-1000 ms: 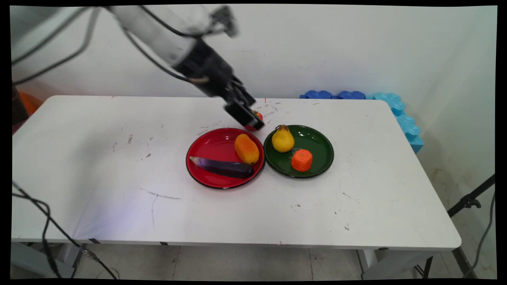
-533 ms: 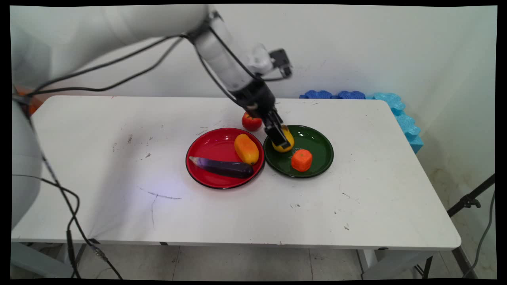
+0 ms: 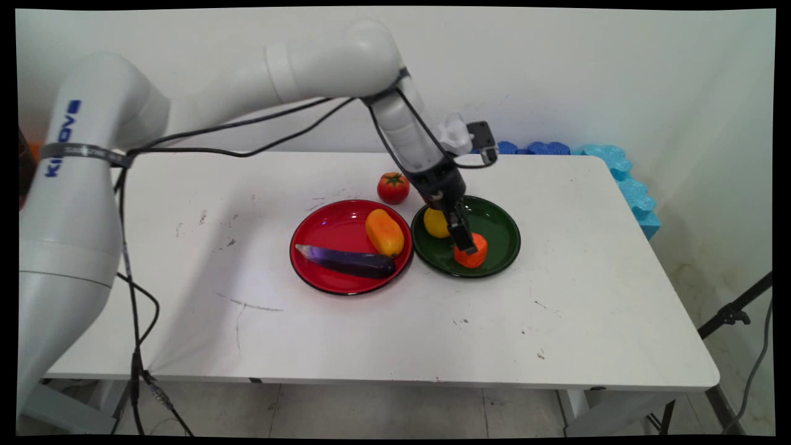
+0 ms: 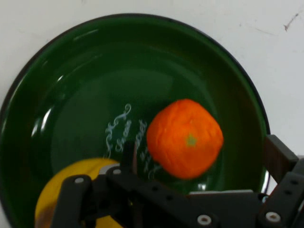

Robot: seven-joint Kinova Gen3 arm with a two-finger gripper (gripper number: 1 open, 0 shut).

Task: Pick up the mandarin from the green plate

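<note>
Gripper point(image 3: 467, 242) hangs over the green plate point(image 3: 502, 220), fingers spread apart, nothing held. In the hand view one finger point(image 4: 128, 154) sits just left of the orange point(image 4: 185, 137) and the other point(image 4: 280, 156) off to its right, so the orange lies between them. Can't tell if either finger touches it. From the main view the gripper tip overlaps the orange point(image 3: 474, 254) near the plate's front. Yellow pear point(image 3: 435, 224) lies in the same plate, beside the gripper, partly hidden by it. Red plate point(image 3: 321, 228) touches or nearly touches the green plate's left rim; it holds a mango point(image 3: 384, 232) and an eggplant point(image 3: 347, 261). Tomato point(image 3: 393, 187) stands on the white table point(image 3: 185, 296) just behind both plates. Blue foam pieces point(image 3: 612, 162) at the table's far right corner.
</note>
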